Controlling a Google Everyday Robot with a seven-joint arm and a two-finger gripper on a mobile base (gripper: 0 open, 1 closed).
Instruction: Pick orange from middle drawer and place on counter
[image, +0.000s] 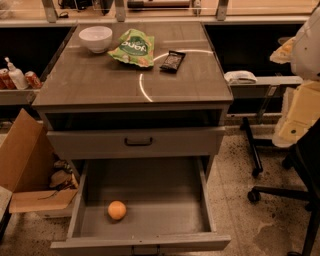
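Note:
The orange lies on the floor of the open middle drawer, near its front left. The drawer is pulled out wide below a closed grey drawer front with a black bar handle. The counter is the wood-grain top above, with a curved white streak across it. My gripper is in view. A white rounded body at the right edge is part of it, well away from the drawer.
On the counter's back stand a white bowl, a green chip bag and a dark snack bar. An open cardboard box sits left of the cabinet. An office chair base is at the right.

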